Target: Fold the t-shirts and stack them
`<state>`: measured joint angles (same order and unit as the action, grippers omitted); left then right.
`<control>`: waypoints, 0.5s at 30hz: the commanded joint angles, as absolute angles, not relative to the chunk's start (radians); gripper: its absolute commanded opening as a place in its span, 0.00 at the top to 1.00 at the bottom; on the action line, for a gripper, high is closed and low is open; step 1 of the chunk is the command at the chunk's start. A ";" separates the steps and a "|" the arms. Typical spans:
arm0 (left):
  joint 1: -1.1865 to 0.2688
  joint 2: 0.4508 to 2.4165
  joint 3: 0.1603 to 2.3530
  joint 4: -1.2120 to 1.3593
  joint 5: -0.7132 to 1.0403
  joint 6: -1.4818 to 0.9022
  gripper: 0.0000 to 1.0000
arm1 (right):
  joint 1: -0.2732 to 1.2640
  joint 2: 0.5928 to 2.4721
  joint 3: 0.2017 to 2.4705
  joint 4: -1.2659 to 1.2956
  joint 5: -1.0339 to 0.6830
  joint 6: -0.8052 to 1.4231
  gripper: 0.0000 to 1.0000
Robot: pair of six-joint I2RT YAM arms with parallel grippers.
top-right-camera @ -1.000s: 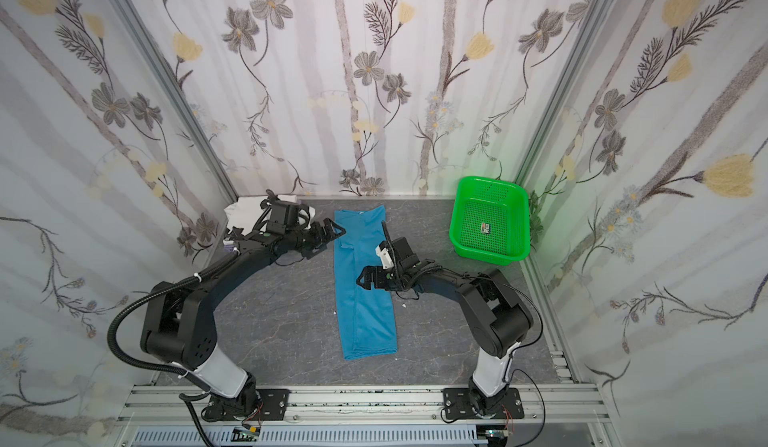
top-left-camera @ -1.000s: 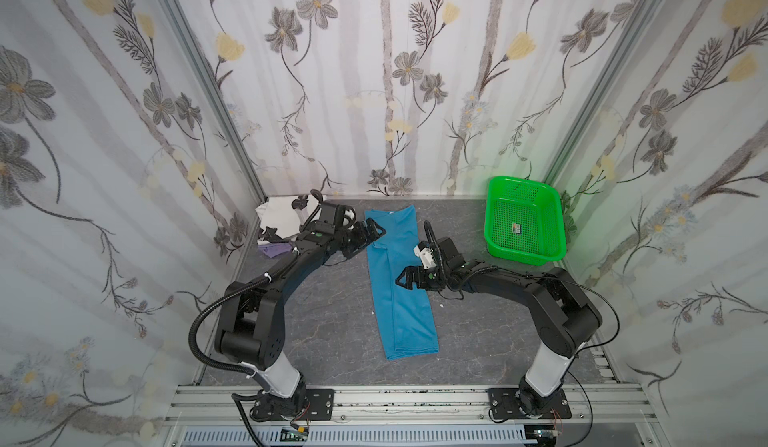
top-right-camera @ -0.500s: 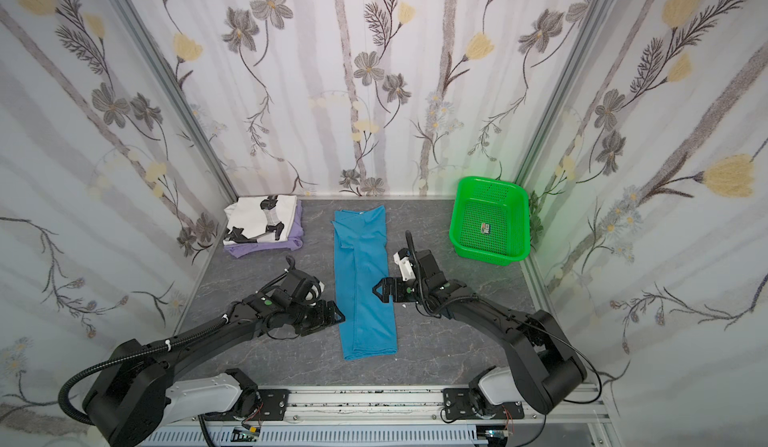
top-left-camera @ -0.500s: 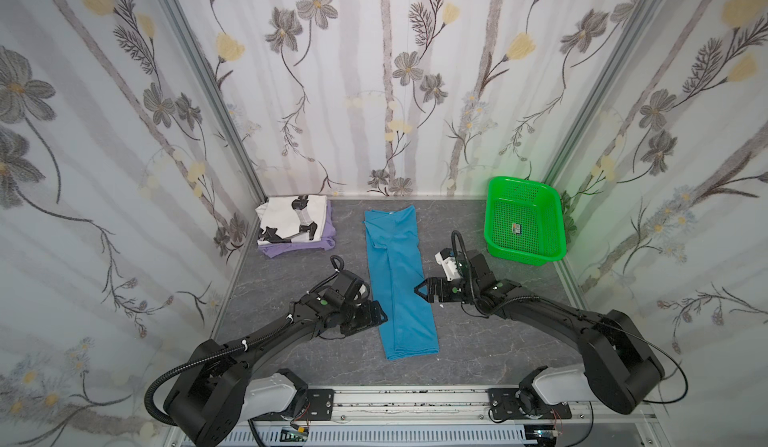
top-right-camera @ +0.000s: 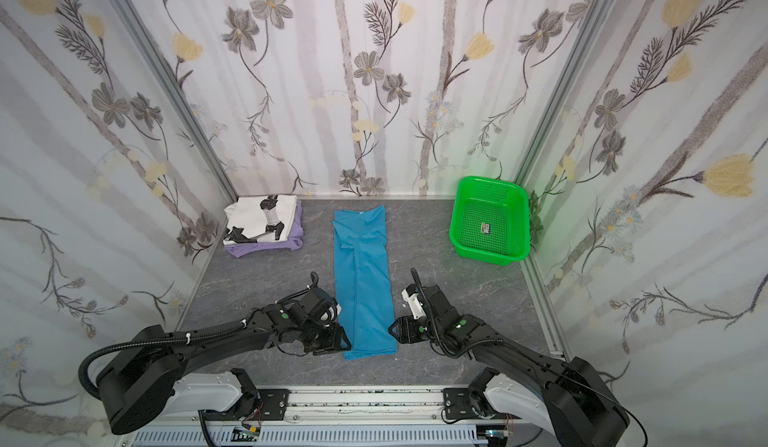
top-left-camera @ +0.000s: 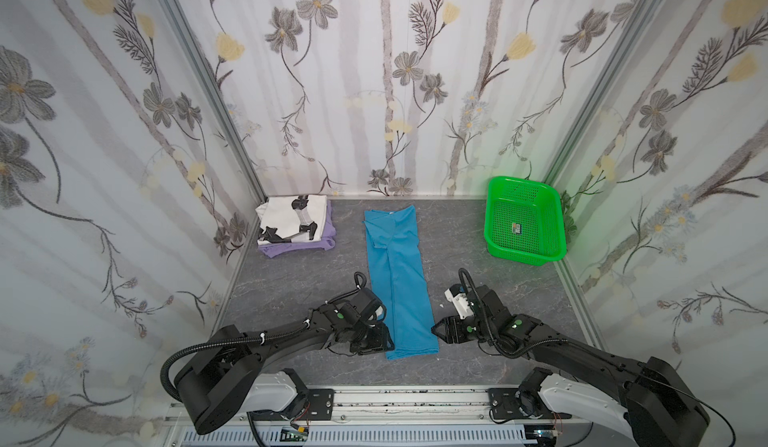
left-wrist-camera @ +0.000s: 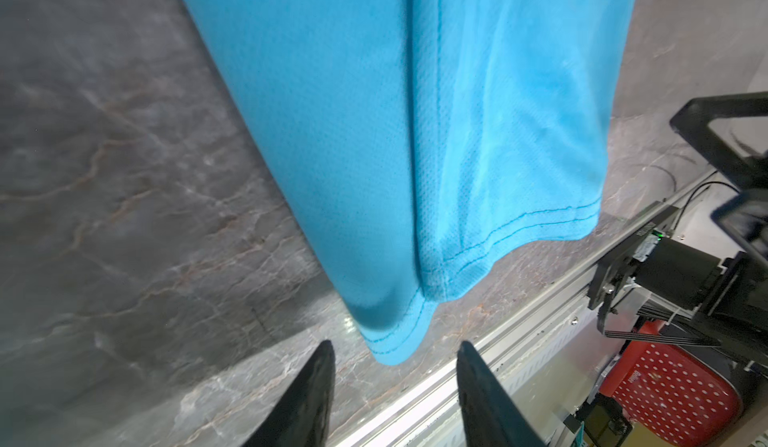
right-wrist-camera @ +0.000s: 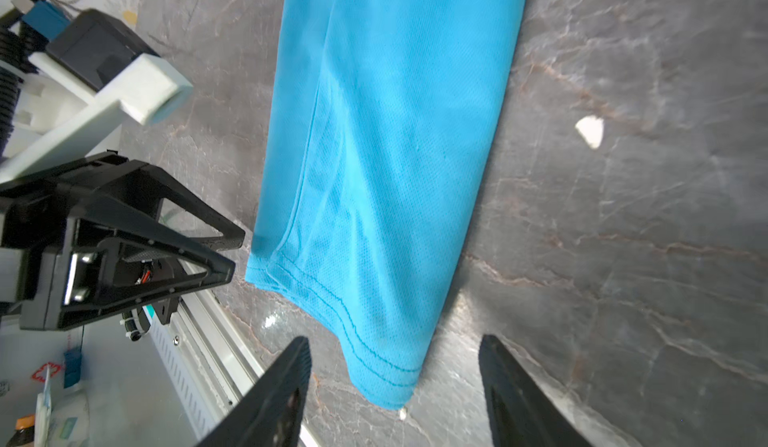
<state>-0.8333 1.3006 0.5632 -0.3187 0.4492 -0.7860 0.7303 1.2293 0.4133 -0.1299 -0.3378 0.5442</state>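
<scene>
The long teal-blue cloth t-shirt is stretching straight ahead of both tools; left tool and right tool are standing open, each seemingly straddling one hem corner.

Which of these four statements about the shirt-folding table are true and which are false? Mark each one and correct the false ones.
1. The long teal-blue cloth shirt lies flat on the grey marbled table. True.
2. The white figure-print cloth shirt lies beneath the lavender cloth shirt. False: it lies on top of it.
3. The green perforated plastic basket holds a folded shirt. False: only a small dark tag lies in it.
4. The left claw and the right claw sit at the teal-blue shirt's near corners, jaws apart. True.
</scene>
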 commanded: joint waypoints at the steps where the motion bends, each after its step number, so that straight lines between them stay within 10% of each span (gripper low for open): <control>1: -0.841 1.323 0.555 -0.292 0.413 -0.803 0.54 | 0.761 1.252 0.407 -0.109 -0.308 0.568 0.41; 15: -0.854 1.436 0.586 -0.268 0.404 -0.791 0.83 | 0.877 1.296 0.446 -0.183 -0.210 0.595 0.62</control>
